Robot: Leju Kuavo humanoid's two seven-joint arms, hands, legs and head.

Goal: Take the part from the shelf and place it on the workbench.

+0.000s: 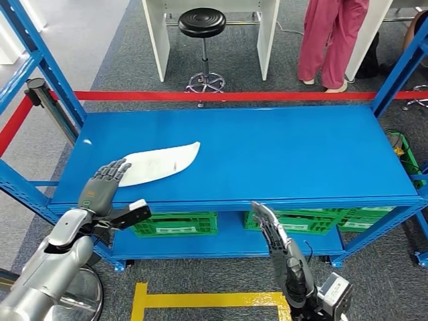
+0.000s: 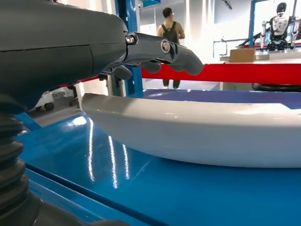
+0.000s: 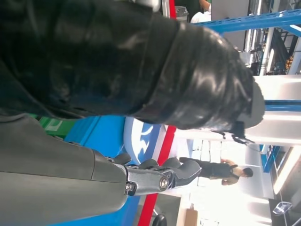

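A long, white, curved part [image 1: 159,162] lies flat on the left half of the blue shelf top [image 1: 283,154]. My left hand [image 1: 103,190] is at the part's near left end, its fingers spread over that end and its wrist camera sticking out in front of the shelf edge. In the left wrist view the fingers [image 2: 167,49] hover just above the part [image 2: 199,134], with nothing gripped. My right hand [image 1: 275,234] hangs in front of the shelf's front edge near the middle, fingers straight and holding nothing. The right wrist view shows those straight fingers [image 3: 170,174].
Green crates [image 1: 174,223] [image 1: 307,221] sit on the lower shelf level. Blue uprights [image 1: 48,67] frame both ends. Behind the shelf run a red barrier tape [image 1: 227,95], a black stool [image 1: 202,23], white furniture and a person in pink trousers [image 1: 330,40]. Yellow floor marking [image 1: 202,299] lies in front.
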